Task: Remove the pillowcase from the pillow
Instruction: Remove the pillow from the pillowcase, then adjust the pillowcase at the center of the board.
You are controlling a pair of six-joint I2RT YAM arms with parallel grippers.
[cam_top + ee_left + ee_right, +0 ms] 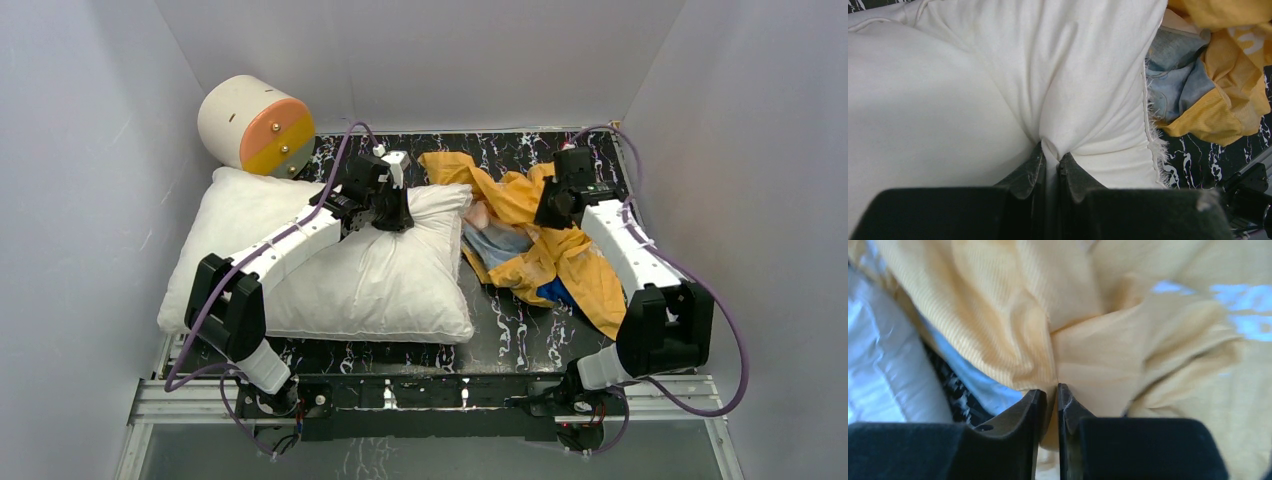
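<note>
The pillow (pixel 370 270) lies on the left and middle of the black marbled counter (pixel 510 335), plump, white and bare. The pillowcase (pixel 570 260) is off it, crumpled in a heap on the counter just to the pillow's right. Its near edge touches the pillow's right side towards the far corner. Most of the heap shows its orange-yellow face. Pale blue patches show in the middle, and a small bright blue bit shows at the near side.

The left jaws are closed on a pinch of the pillow's white cloth, near its far right corner. In the left wrist view a small ridge of cloth stands up between the two dark jaws, and creases run out from it across the pillow (pixel 973 90). The pillow's frayed side seam runs down just to the right of the pinch. Beyond that seam lies the pillowcase (pixel 1218 115), yellow folded over faded blue.

The right jaws are moving above the heap, on its far side. In the right wrist view they are drawn almost together, with a fold of the yellow ribbed cloth (pixel 1128 340) caught in the narrow slit between them. White lettering shows blurred on the cloth to the upper right. A strip of the counter shows at lower left.

A cream cylinder (pixel 250 125) with an orange and yellow end stands at the far left corner, just behind the pillow. Purple cables run along both arms.
</note>
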